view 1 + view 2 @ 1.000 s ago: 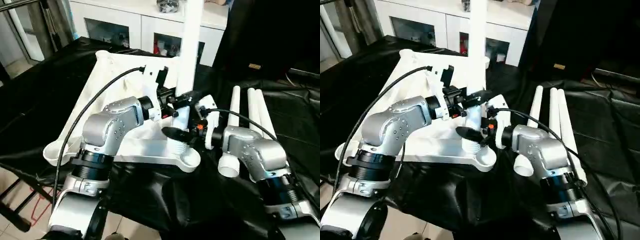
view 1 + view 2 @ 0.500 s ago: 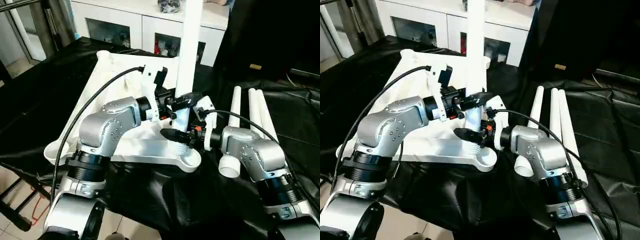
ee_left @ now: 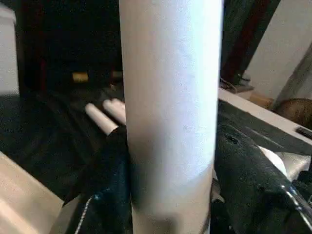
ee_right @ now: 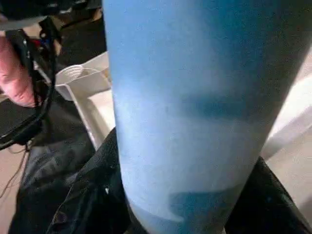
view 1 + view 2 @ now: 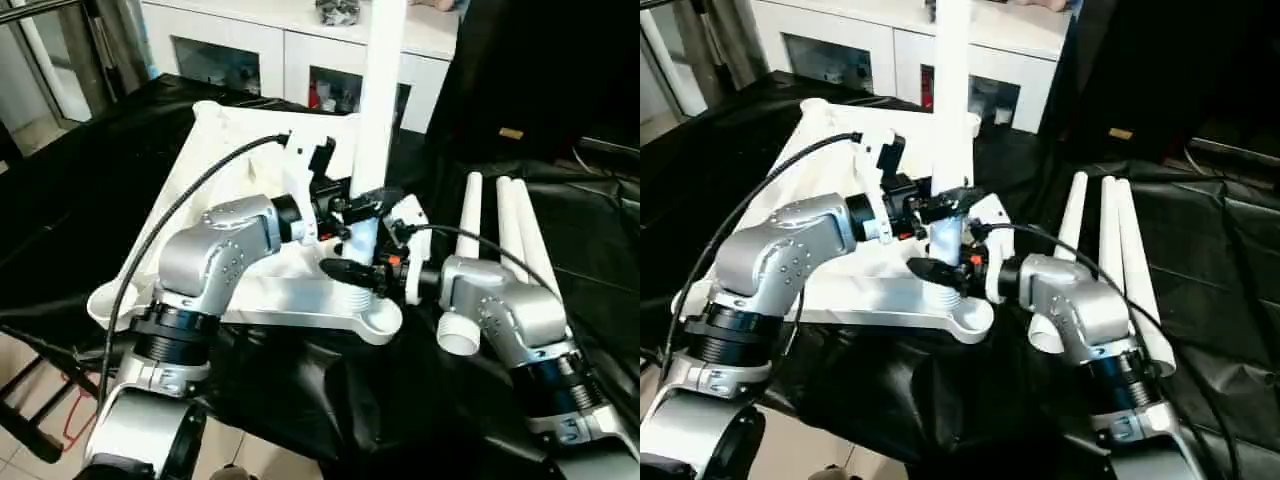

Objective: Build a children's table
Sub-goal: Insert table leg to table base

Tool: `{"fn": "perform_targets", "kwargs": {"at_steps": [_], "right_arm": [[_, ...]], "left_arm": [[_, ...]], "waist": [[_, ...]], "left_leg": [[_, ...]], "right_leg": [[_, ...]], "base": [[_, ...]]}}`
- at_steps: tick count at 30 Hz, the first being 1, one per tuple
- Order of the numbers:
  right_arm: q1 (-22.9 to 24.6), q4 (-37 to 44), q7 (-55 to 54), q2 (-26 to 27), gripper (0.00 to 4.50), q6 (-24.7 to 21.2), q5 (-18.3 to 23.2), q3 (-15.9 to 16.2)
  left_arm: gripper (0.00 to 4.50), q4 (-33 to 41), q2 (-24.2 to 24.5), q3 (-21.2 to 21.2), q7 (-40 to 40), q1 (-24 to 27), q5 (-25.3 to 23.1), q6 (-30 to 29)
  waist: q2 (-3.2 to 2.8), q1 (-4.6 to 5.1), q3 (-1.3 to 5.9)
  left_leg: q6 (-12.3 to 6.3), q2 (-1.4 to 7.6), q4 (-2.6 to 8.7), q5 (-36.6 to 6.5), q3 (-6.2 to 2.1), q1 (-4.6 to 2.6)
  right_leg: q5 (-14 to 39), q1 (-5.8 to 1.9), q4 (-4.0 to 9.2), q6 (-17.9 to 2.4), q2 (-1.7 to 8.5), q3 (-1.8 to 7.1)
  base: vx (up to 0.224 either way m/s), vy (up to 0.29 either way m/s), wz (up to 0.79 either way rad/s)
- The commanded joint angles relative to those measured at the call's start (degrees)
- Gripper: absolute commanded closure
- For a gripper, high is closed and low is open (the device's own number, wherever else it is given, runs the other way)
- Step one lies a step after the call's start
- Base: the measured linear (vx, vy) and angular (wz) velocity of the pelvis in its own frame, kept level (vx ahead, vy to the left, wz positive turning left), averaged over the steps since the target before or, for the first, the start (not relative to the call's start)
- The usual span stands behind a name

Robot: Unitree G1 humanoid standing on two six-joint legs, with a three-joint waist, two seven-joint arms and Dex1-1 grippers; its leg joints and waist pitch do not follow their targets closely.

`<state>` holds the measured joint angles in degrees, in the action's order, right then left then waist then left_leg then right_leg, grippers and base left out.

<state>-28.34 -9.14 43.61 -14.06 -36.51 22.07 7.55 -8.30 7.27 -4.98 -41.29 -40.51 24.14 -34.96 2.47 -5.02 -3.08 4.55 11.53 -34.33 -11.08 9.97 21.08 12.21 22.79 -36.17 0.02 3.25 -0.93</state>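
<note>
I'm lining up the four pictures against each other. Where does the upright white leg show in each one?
Left eye view: upright leg right of centre, rising from the tabletop's near corner.
Right eye view: centre.
Left wrist view: middle, between black fingers.
Right wrist view: middle, looks bluish.
Shared landmark: spare legs lying on the black cloth, also.

Upright leg (image 5: pixel 379 90) held at tabletop (image 5: pixel 225 170) corner, three spare legs (image 5: pixel 505 235) beside

place: you're in a lab-like indoor room | cues: black-draped work table (image 5: pixel 90 200) near; white cabinet (image 5: pixel 290 45) with glass doors far; black curtain (image 5: pixel 540 60) far right; tiled floor (image 5: pixel 30 420) near left
</note>
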Motion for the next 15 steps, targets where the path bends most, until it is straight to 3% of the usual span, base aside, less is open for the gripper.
{"fn": "perform_targets", "kwargs": {"at_steps": [1, 5, 8, 12, 13, 15], "right_arm": [[0.7, -0.2, -2.7, 0.8, 2.57, 2.0, -0.5, -2.0], [2.1, -0.6, -8.4, 4.6, 2.57, 6.8, 0.3, -6.5], [2.9, -0.5, -11.3, 5.9, 2.57, 8.4, 0.6, -8.5], [4.6, 0.9, -12.9, 6.3, 2.57, 10.0, 0.3, -9.9], [4.9, 1.4, -13.0, 6.2, 2.57, 10.1, 0.4, -10.2], [5.3, 1.8, -13.0, 5.8, 2.57, 10.2, 0.3, -10.4]], "left_arm": [[1.49, 0.0, -1.5, -1.0, -0.3, 0.3, -1.0, 4.9], [1.48, 0.9, -3.3, -0.2, 2.2, 2.5, -3.0, 12.1], [1.48, 2.5, -4.1, 1.7, 1.3, 3.8, 0.3, 9.7], [1.48, 4.4, -2.9, 2.9, -3.2, 5.3, 3.5, 10.1], [1.48, 4.6, -2.2, 2.9, -4.1, 5.7, 3.7, 10.5], [1.48, 4.7, -0.5, 2.2, -6.2, 6.1, 3.3, 11.0]], "waist": [[-0.25, 0.09, 4.14], [-0.51, 0.19, 4.15], [-0.9, 0.28, 4.12], [-0.77, 0.26, 4.05], [-1.17, 0.36, 4.0], [-0.98, 0.49, 3.92]], "left_leg": [[-0.57, 0.99, 3.29, -1.5, 0.04, -0.62], [-0.49, 1.09, 3.34, -1.5, -0.02, -0.56], [0.26, 1.03, 3.45, -2.5, -0.01, -0.74], [0.69, 0.95, 3.55, -3.4, 0.04, -0.75], [0.66, 0.92, 3.56, -3.5, 0.01, -0.78], [0.54, 0.9, 3.67, -4.1, 0.0, -0.77]], "right_leg": [[-6.2, -3.71, 3.19, -13.8, 3.32, 1.76], [-7.4, -3.6, 3.14, -13.7, 3.35, 1.76], [-6.4, -3.49, 3.16, -13.7, 3.22, 1.74], [-5.3, -3.49, 3.28, -13.2, 3.12, 1.78], [-5.4, -3.4, 3.29, -13.1, 2.99, 1.73], [-4.3, -3.45, 3.45, -12.5, 2.98, 1.72]], "base": [[0.0, 0.0, 0.0], [0.0, 0.0, 0.0], [0.0, 0.0, 0.0], [0.0, 0.0, 0.0], [0.0, 0.0, 0.0], [0.0, 0.0, 0.0]]}}
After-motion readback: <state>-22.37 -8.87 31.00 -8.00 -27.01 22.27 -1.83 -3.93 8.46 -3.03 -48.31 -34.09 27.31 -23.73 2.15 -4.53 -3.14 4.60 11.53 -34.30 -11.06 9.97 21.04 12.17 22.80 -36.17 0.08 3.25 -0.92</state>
